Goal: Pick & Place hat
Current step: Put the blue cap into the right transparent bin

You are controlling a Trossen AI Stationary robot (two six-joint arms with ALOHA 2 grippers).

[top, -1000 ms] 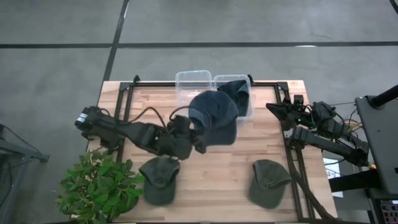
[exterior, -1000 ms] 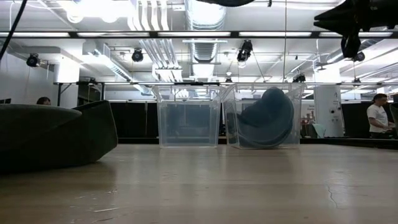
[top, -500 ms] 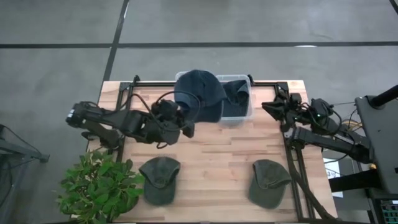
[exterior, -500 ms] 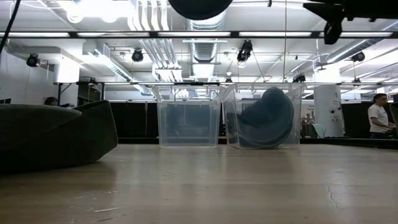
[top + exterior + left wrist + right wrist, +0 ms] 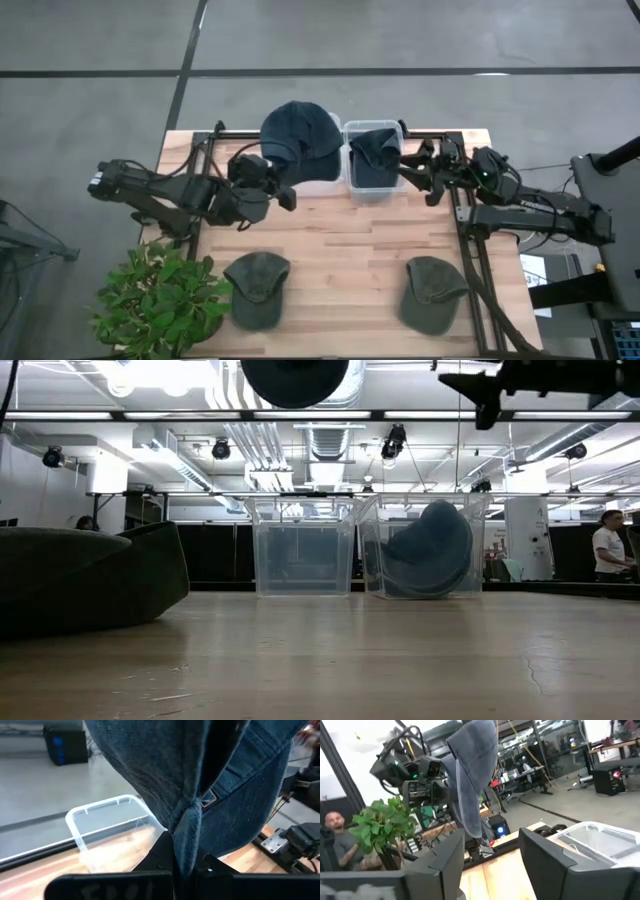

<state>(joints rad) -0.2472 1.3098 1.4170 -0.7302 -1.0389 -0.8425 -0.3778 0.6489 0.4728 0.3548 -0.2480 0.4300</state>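
- Now, the counter (image 5: pixel 340 250) first: two green hats, one (image 5: pixel 256 288) near the plant (image 5: pixel 160 300) and one (image 5: pixel 433 290) toward the right, sit on it well clear of the action, so no snag there.
- The blue hat (image 5: pixel 298 138) hangs high over the empty left bin (image 5: pixel 318 178); it looks wider than the bin's mouth, so a straight release could leave it draped on the rim or sliding off behind the counter.
- The right bin (image 5: pixel 374 162) already holds a hat (image 5: pixel 428 550); a drift that way would stack the two.
- The left hand (image 5: pixel 268 178) is clamped tight on the blue hat's back strap, a thin pinch, and a swing could shake the cloth loose early.
- The right hand (image 5: pixel 418 172), fingers spread and empty, hovers just beside the right bin, too high to clip the hat or the bin wall.
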